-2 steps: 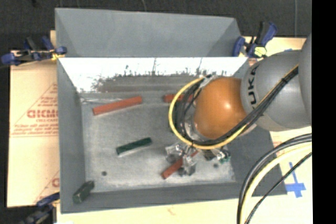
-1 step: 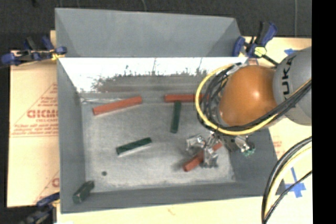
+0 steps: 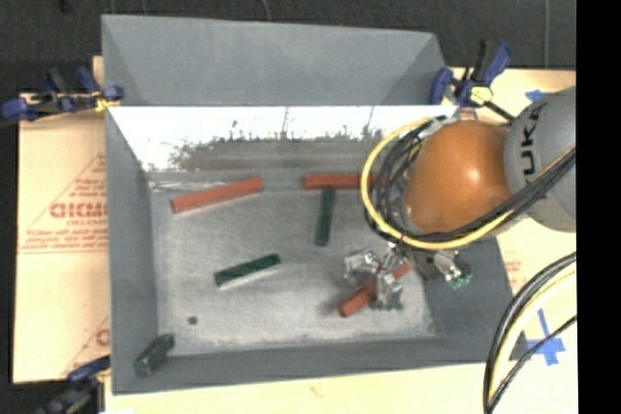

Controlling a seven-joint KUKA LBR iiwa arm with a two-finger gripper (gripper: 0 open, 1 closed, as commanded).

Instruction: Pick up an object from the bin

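The gripper (image 3: pixel 378 280) is positioned low over the near right part of the bin (image 3: pixel 267 63), directly above a red stick (image 3: pixel 353 303). The long axis of this red stick is set on a diagonal: its lower end points toward the near left of the bin floor, and its upper end is carried up and to the right beneath the metal of the gripper, where it is partly covered. Whether the fingers are apart or together cannot be told, and a grasp on the stick cannot be confirmed. Above the gripper, the wrist is enclosed by an orange cover (image 3: pixel 456 175), around which yellow and black cables (image 3: pixel 374 199) are looped. On the grey arm housing (image 3: pixel 548 160) the letters "UK" can be read; the remainder of the marking is cut off. Four further sticks are contained on the bin floor, all well apart from the gripper. A second red stick (image 3: pixel 215 194) is laid almost crosswise at the far left. A third red stick (image 3: pixel 330 179) is laid crosswise at the far wall, with its right end hidden by the cables. A green stick (image 3: pixel 324 216) is laid almost front to back just below it. Another green stick (image 3: pixel 247 270) is laid near the centre, tilted up to the right. A dark green block (image 3: pixel 153 354) is lodged at the near left corner.
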